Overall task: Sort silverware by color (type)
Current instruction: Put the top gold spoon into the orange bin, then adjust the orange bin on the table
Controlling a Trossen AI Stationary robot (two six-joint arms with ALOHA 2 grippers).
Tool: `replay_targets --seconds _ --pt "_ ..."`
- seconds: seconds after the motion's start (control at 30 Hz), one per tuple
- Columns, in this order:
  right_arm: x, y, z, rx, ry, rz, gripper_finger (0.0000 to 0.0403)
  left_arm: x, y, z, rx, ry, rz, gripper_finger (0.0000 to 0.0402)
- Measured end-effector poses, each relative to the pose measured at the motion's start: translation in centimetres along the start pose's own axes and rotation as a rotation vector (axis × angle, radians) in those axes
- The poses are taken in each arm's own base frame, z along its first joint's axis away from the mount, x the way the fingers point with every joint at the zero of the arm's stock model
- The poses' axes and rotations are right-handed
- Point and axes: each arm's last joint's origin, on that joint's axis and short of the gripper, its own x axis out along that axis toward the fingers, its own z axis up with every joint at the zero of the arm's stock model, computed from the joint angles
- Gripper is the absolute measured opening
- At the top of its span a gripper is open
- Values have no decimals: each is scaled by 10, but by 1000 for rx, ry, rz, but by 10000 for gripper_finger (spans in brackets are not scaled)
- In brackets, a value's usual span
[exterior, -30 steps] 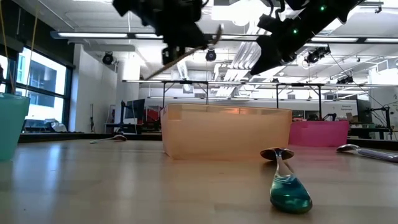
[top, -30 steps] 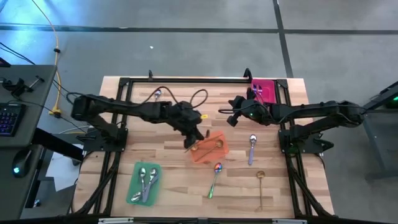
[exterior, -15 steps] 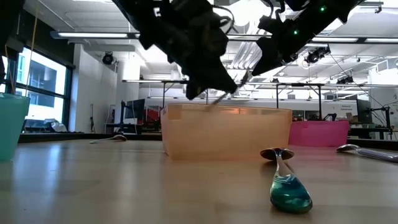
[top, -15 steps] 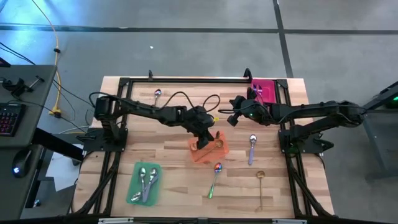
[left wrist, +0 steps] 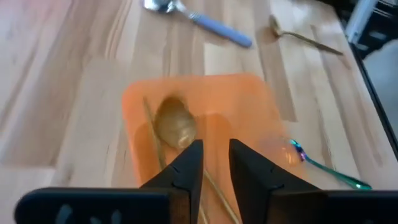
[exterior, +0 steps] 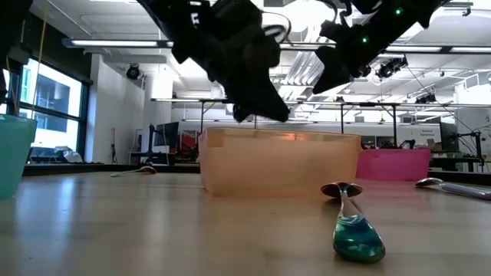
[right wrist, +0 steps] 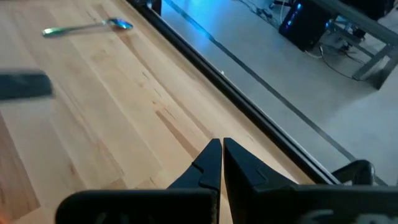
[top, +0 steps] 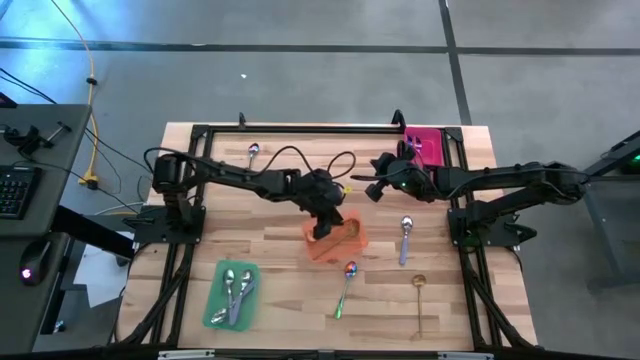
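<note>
Beside the orange tray [top: 338,240], the green tray [top: 232,295] holds silver spoons [top: 236,289], and the pink tray [top: 425,146] sits well apart. My left gripper [left wrist: 213,163] hangs over the orange tray, fingers now parted, the gold spoon [left wrist: 175,126] lying released inside just beyond them. My right gripper [right wrist: 221,155] waits shut near the pink tray.

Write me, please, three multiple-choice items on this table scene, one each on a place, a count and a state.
1. Where does the gold spoon under the left gripper lie?
A. orange tray
B. green tray
C. bare table

2. How many trays are on the table?
A. one
B. two
C. three

3. How are the right gripper's fingers?
A. wide open
B. shut, empty
C. shut on a fork

A: the left wrist view shows it inside. C: green, orange, pink tray. B: fingers meet, nothing between.
</note>
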Motion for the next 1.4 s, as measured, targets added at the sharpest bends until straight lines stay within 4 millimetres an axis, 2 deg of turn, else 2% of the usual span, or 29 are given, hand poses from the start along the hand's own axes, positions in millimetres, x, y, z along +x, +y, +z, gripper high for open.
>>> replay_targets --seconds 0.13,0.33,0.43,0.57,0.7,0.83,1.0,1.2,1.4 --pt "-1 0 -4 -4 33 -3 0 -9 -10 0 98 -39 -17 71" --pt "-1 1 -5 -9 37 0 0 -25 -26 -20 168 -198 -69 24" --pt "-4 6 -4 -16 22 26 0 -39 -33 -37 188 -309 -108 4" --pt "-14 21 -3 -30 -7 145 0 -60 -39 -64 213 -448 -134 7" --pt "-27 42 -5 -62 -30 281 0 -79 -35 -95 212 -530 -85 4" --pt "-36 66 -10 -123 -19 425 0 -95 -28 -120 195 -591 -46 1" --pt "-41 115 -14 -263 18 632 0 -107 -25 -137 193 -619 -27 0" --pt "-26 182 -23 -424 187 650 0 -110 -20 -143 179 -628 73 0" --pt "-22 238 -9 -532 287 642 0 -109 -15 -144 168 -616 119 0"
